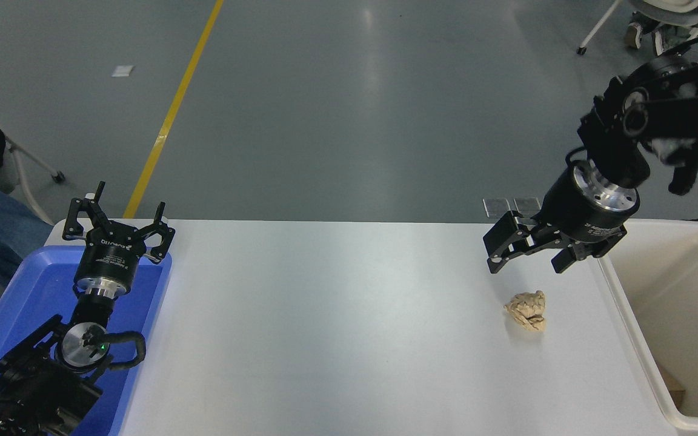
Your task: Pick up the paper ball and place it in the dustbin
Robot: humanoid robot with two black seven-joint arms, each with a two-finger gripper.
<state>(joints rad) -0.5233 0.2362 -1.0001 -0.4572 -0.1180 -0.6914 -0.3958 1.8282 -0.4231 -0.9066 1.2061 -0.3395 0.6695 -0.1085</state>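
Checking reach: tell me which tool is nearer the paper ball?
Right. The right tool hangs open just above the ball; the left tool is parked far left over the blue tray.

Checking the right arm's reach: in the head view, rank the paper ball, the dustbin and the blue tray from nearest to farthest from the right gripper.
From the right gripper, jaws open:
1. Paper ball, just below it on the table.
2. Dustbin, to its right; nearly as close.
3. Blue tray, far across at the table's left end, under the parked left gripper.

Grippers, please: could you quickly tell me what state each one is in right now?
Left gripper: open, holding nothing, parked over the blue tray.
Right gripper: open, holding nothing, above the paper ball.
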